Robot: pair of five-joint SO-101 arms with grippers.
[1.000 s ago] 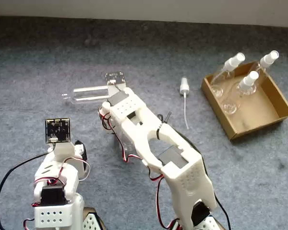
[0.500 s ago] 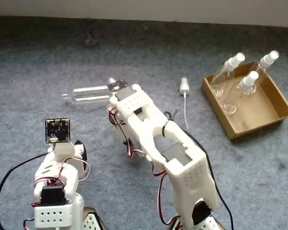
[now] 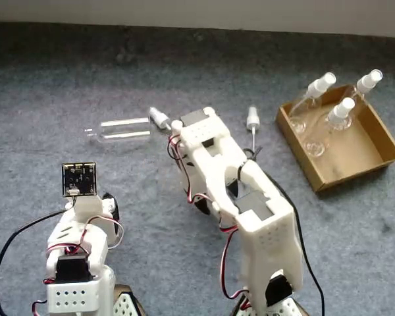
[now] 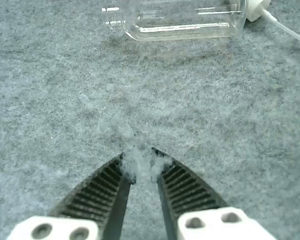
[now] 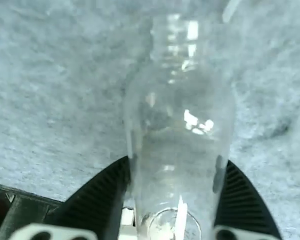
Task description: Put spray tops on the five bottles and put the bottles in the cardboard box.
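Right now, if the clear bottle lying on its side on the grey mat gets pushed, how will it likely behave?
The lying bottle looks round-bodied, so it would probably roll if pushed sideways, though the fuzzy mat may slow it. It appears empty, so likely light and easily shoved. Its glossy wall may slip in a grip.

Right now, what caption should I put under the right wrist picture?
Right gripper grips a clear bottle with no top, grey mat behind.
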